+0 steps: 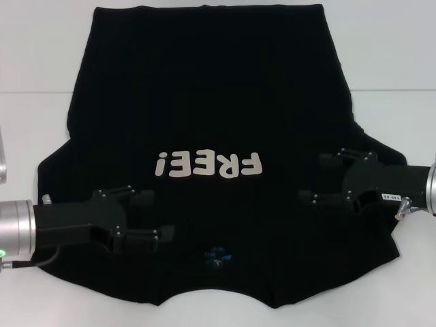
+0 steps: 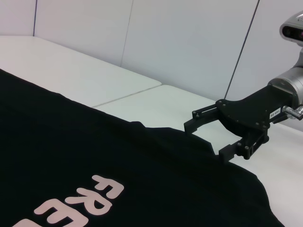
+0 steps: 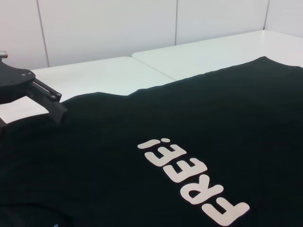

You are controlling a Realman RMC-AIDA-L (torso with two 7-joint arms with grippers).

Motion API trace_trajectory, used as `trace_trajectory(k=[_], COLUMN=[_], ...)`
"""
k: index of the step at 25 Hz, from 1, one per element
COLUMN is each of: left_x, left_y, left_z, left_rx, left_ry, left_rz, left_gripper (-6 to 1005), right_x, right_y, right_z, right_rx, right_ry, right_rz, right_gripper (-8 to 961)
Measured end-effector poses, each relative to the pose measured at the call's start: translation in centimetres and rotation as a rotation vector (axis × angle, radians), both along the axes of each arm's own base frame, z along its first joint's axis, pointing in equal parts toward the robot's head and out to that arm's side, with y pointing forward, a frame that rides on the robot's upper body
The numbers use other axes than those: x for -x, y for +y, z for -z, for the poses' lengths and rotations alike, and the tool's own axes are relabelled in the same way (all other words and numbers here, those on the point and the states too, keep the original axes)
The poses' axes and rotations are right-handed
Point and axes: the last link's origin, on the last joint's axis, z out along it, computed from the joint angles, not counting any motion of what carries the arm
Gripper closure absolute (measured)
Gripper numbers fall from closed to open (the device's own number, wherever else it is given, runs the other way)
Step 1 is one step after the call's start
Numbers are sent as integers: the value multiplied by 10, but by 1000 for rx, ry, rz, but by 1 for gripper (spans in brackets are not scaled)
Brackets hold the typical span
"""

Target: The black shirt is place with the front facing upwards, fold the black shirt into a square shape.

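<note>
A white table (image 1: 388, 61) backed by pale wall panels carries the work. Seen from the head, my left gripper (image 1: 151, 218) sits at about 8 o'clock, jaws parted with nothing between them, low over the cloth near the shoulder. My right gripper (image 1: 327, 178) sits at 3 o'clock, jaws likewise spread and empty, over the opposite shoulder; the left wrist view shows it (image 2: 206, 135) poised right at the cloth's edge. I cannot tell whether either fingertip touches fabric.

The shirt (image 1: 211, 102) lies flat, front up, filling most of the table, collar and blue label (image 1: 216, 257) nearest me at 6 o'clock, hem far off at 12, the lettering (image 1: 208, 165) between the grippers.

I judge the step to be pinching both shoulders for a first fold. To do it well I'd drop both jaws evenly, catch both layers, and lift together so the cloth doesn't skew.

Bare table shows at both sides and below the collar; the far edge is tight.
</note>
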Motion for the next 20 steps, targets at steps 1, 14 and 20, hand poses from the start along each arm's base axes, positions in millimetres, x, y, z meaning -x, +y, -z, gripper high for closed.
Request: trace_trajectory(k=[1,14,20], left_x=[0,0,-9], left_y=[0,4,18], left_z=[0,0,-19], left_rx=[0,-13,55], left_ry=[0,5,-137], left_rz=[0,-9,-275], left_gripper=[67,89,99], right_x=[0,3,3], right_y=[0,3,4], right_z=[0,-2,-2], right_rx=[0,-5,-8], right_ry=[0,-4,-5], right_rz=[-1,-10,-7], right_gripper=[7,6,6])
